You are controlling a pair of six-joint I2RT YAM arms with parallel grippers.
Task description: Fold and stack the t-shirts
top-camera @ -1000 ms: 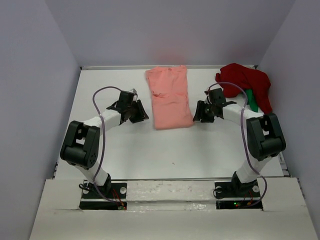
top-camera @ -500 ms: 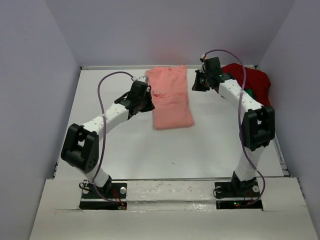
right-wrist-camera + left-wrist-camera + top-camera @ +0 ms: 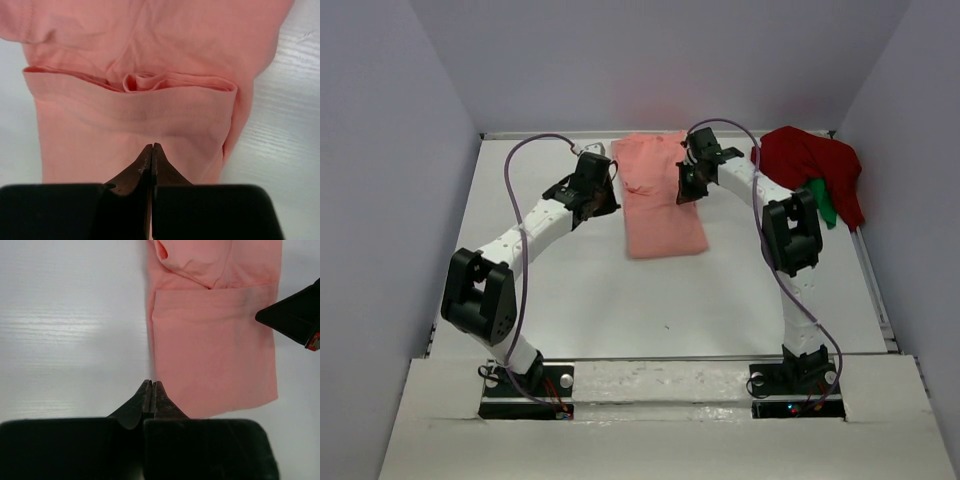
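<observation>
A salmon-pink t-shirt (image 3: pixel 662 200) lies folded into a long strip at the far middle of the table. A dark red t-shirt (image 3: pixel 808 163) sits crumpled at the far right, with a green t-shirt (image 3: pixel 826 206) poking out beneath it. My left gripper (image 3: pixel 613 203) is shut, its tips (image 3: pixel 151 383) at the pink shirt's (image 3: pixel 215 340) left edge, no cloth showing between them. My right gripper (image 3: pixel 682 195) is shut above the pink shirt's (image 3: pixel 135 120) folded layer, with its tips (image 3: pixel 152 146) closed together. The right gripper (image 3: pixel 295 317) also shows as a black shape in the left wrist view.
White table (image 3: pixel 570 290) with grey walls on the left, back and right. The red and green heap lies close to the right arm's elbow (image 3: pixel 790 235). Purple cables loop over both arms.
Both arms swung toward the far end and in on the pink shirt, the right one from beside it onto its right side. Both grippers went from open to shut.
</observation>
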